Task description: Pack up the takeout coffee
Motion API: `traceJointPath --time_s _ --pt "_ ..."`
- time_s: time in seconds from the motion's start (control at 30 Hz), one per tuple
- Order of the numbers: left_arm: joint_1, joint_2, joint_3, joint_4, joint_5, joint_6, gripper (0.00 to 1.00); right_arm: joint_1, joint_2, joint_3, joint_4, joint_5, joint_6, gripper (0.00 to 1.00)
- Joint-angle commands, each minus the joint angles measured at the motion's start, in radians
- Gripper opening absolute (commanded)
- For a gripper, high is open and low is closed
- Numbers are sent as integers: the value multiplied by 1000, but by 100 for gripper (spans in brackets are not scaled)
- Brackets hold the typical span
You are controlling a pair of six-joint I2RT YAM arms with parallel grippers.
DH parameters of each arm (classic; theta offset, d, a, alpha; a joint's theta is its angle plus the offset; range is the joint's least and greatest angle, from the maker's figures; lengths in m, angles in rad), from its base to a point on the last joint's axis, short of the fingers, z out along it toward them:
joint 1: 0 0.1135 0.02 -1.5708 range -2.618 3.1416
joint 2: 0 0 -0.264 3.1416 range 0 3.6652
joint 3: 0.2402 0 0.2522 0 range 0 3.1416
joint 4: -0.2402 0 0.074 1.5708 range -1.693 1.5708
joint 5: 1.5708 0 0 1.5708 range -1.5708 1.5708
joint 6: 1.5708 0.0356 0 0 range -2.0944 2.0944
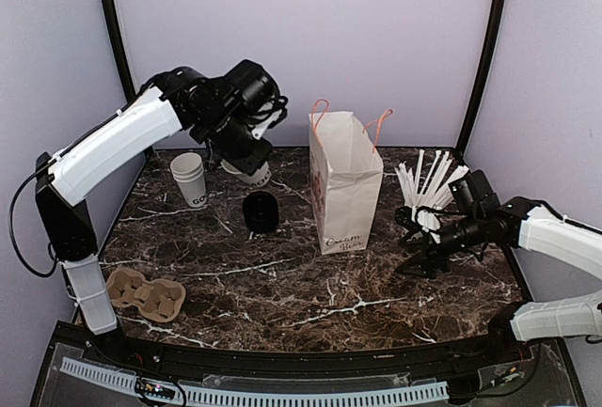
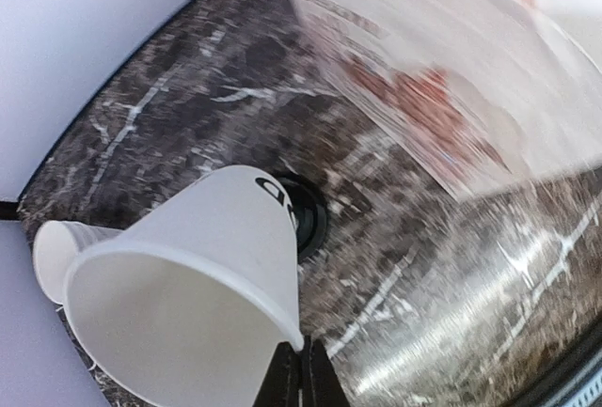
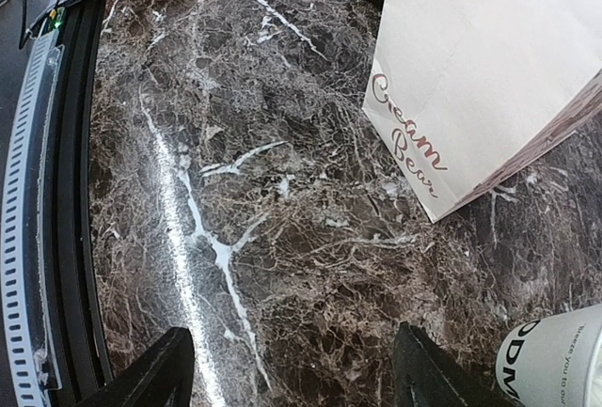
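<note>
One white takeout coffee cup (image 2: 188,285), dark lettering on its wall and no lid on it, is held by the left gripper (image 2: 301,377), which is pinched narrowly on the rim. In the top view the cup is seen tilted over the bench (image 1: 282,285), left of centre in the upper half, between the nested cups (image 1: 190,179) and the paper bag (image 1: 345,186). A black lid (image 1: 261,211) is seen just below it in that view. The right gripper (image 3: 295,355) is spread wide and empty at the lower right, beside the bag. The step is judged to be the fetching of the cup, ahead of lidding. Next, the cup would need to be righted, set down and capped, then lowered through the bag's open top.
</note>
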Motion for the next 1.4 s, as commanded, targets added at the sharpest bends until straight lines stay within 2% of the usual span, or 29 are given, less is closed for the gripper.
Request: traceJointPath --time_s 0.0,0.17,0.33,0.6,1.0,1.03,1.1,1.17,1.37 --pt "-116 -131 -164 -96 86 -41 0 -8 6 -7 19 -1 1 74" --pt "-220 -201 -282 -123 167 -99 0 -21 7 -8 15 -4 4 74" --pt "-364 -186 -408 -16 302 -79 0 -23 17 -6 17 -3 4 74" --pt "-513 33 -324 -66 250 -51 0 -30 17 -7 19 4 6 74" --pt "-537 154 -237 -17 236 11 0 -32 44 -5 19 8 7 74" --pt "-537 157 -237 -17 233 12 1 -33 46 -5 19 8 7 74" --pt "-538 157 -234 -22 222 13 16 -33 49 -5 19 10 7 74" --pt "-540 155 -224 -35 208 12 25 -34 51 -5 20 11 7 74" --pt "-541 102 -136 -61 168 37 40 -40 52 -5 20 11 7 74"
